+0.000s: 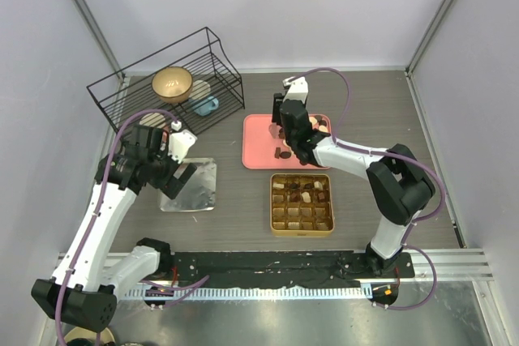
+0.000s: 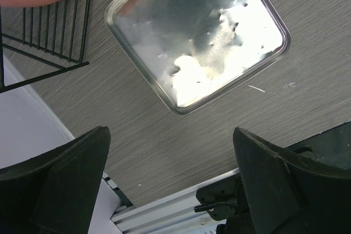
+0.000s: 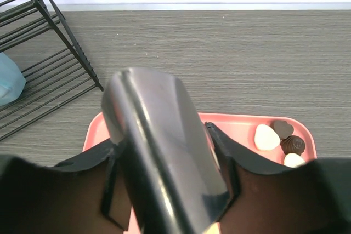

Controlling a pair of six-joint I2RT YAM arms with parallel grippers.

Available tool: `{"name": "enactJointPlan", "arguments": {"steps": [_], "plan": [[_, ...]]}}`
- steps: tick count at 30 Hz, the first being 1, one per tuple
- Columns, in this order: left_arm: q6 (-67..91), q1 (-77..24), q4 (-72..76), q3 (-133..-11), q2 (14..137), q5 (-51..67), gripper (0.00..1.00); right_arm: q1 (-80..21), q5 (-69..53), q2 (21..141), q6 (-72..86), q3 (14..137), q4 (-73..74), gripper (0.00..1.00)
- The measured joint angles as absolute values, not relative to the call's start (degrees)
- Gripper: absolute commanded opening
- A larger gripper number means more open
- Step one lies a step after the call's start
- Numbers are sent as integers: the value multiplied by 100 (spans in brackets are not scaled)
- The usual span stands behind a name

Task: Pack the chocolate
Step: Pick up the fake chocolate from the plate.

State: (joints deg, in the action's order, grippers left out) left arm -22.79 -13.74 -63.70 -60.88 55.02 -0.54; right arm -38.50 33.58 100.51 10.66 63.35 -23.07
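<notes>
right fingers point(image 3: 227, 160) press against both sides of a shiny curved metal tool point(image 3: 159, 146), clamped on it. the tool points forward over the far edge of the pink tray point(image 3: 241, 125). from above, that arm reaches across the pink tray at the middle of the bench point(image 1: 365, 95). left fingers point(image 2: 71, 182) stand wide apart with nothing between them. they hang over bare bench close to a square silver lid point(image 2: 197, 42), which lies flat and well to the left of the tin.

the chocolate point(image 3: 283, 129) is in two places. a few loose pieces lie on the pink tray. in the right wrist view a small cluster of two dark and two cream pieces sits at the tray's far right corner, packed close together and apart from the tool. from above, another dark piece lies near the tray's front edge. just in front of the tray stands the gold gridded tin point(image 1: 273, 204). several cells in its back rows hold lighter and cream-topped pieces. whether the darker cells are filled i cannot tell.

at the back left a black wire rack point(image 1: 229, 74) holds a gold bowl point(image 1: 172, 84) and a pale blue thing point(image 1: 207, 105).
</notes>
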Motion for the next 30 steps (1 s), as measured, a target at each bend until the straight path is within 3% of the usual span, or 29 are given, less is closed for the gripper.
{"name": "enactJointPlan", "arguments": {"steps": [10,23,30], "plan": [[-2296,-1374,-6370,-6082,5494,-102,100,-3837,3354,10053,1131,6333,-2294,44],[-2296,-1374,-6370,-6045,5468,-102,100,-3798,3354,10055,1243,6267,-2394,15],[-2296,-1374,-6372,-6045,5465,-104,100,-3798,3251,10014,1138,6267,-2397,11]]}}
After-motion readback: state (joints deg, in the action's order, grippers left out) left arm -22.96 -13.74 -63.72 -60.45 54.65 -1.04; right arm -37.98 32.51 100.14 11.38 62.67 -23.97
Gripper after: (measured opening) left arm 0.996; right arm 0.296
